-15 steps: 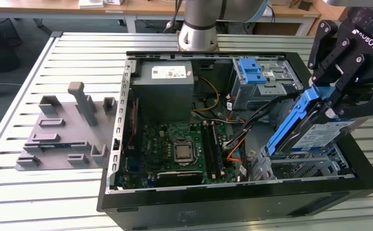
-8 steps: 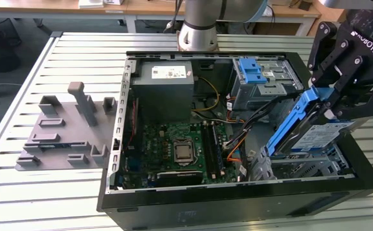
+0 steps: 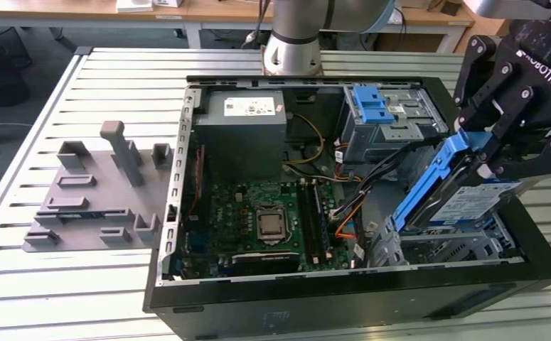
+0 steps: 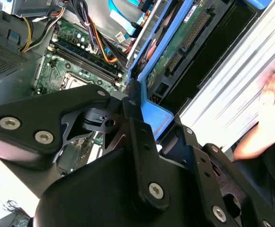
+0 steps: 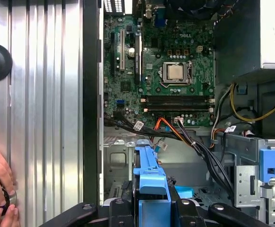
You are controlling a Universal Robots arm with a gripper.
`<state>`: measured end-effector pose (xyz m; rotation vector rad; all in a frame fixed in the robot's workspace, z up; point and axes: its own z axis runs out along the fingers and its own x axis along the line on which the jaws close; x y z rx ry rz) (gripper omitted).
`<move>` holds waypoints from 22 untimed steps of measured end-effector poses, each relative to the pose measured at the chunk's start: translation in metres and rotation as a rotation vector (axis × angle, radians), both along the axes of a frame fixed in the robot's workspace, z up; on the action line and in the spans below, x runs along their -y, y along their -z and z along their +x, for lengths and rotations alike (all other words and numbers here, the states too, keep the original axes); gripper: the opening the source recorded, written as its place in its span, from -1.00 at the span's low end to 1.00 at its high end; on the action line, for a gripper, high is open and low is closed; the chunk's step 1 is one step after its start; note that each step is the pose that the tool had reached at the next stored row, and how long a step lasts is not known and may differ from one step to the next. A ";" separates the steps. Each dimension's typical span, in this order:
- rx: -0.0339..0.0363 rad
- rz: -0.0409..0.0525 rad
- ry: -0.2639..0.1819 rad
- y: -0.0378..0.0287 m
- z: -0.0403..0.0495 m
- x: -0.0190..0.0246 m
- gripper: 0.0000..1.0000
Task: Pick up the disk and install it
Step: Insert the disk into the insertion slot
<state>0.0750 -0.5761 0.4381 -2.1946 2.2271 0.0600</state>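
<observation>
End effector [image 3: 477, 153] clamps the tilted disk [image 3: 467, 202] over the metal bay [image 3: 446, 250] at four o'clock in the case [image 3: 351, 285]; seating it likely needs squaring to the bay.

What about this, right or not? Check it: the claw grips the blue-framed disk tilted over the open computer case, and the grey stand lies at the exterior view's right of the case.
Wrong side. The grey stand lies at the exterior view's left of the computer case, not its right, as that view shows. The claw grips the blue-framed disk, tilted over the case.
</observation>
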 end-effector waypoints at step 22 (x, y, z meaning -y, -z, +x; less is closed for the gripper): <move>0.0000 0.0000 0.000 0.0135 0.0000 0.0001 -0.27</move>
